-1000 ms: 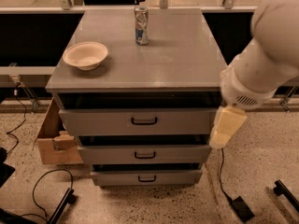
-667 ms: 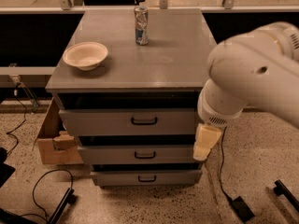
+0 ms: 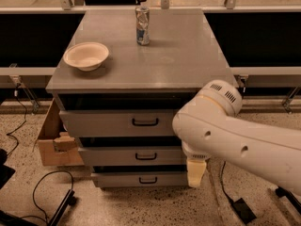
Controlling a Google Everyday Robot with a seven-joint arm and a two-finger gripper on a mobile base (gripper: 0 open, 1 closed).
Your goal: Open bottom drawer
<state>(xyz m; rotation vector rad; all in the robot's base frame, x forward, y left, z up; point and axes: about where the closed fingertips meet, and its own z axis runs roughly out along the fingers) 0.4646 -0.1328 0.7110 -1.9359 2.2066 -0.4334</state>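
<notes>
The grey cabinet (image 3: 141,69) has three drawers, each with a small black loop handle. The bottom drawer (image 3: 122,179) is the lowest one, and its front sits about in line with the drawers above; no tray inside shows. My white arm (image 3: 235,140) reaches in from the right across the cabinet's right front. My gripper (image 3: 195,172), cream coloured, hangs down at the right end of the bottom drawer's front, to the right of its handle (image 3: 148,180). It hides that end of the drawer.
A cream bowl (image 3: 86,55) and a drink can (image 3: 142,26) stand on the cabinet top. An open cardboard box (image 3: 52,142) sits on the floor left of the cabinet. Black cables (image 3: 40,192) lie at the lower left, and a black power brick (image 3: 242,210) at the lower right.
My arm has swung left and down across the cabinet's right side, bringing the gripper from beside the middle drawer to the bottom drawer's level. The drawers have not moved.
</notes>
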